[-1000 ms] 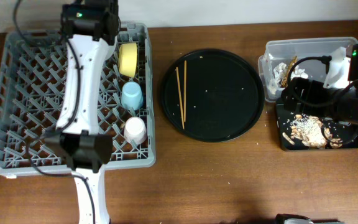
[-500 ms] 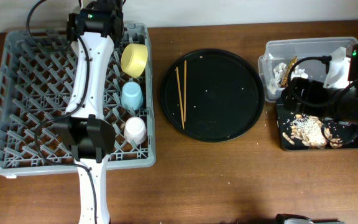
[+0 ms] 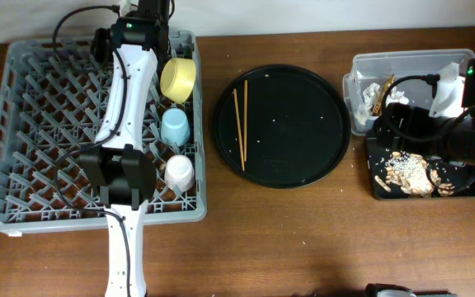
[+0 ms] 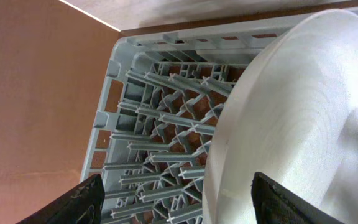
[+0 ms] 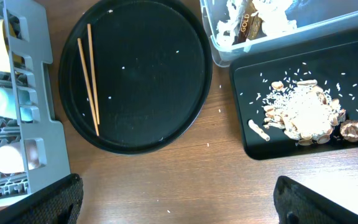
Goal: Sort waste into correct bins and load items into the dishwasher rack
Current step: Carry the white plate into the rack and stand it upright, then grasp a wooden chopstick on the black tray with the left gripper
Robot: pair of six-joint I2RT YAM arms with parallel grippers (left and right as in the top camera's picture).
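In the left wrist view the pale grey plate (image 4: 303, 112) stands on edge among the pegs of the dishwasher rack (image 4: 166, 143). My left gripper (image 4: 178, 186) is open around its rim, the left finger well clear of it. From overhead the arm hides the plate. The yellow bowl (image 3: 176, 78), light blue cup (image 3: 175, 127) and pink-white cup (image 3: 180, 172) sit in the rack's right column. Chopsticks (image 3: 240, 115) lie on the round black tray (image 3: 280, 125). My right gripper (image 5: 188, 211) hangs open over the table.
The clear tub (image 3: 411, 62) at the far right holds white tissue (image 5: 269, 12) and a gold wrapper (image 5: 246, 25). The shallow black rectangular tray (image 3: 460, 191) in front of it carries food scraps (image 5: 303, 112). My right arm (image 3: 435, 132) hovers over both bins.
My left arm has come down lower over the rack, and its jaws have opened. The right arm has stayed put.
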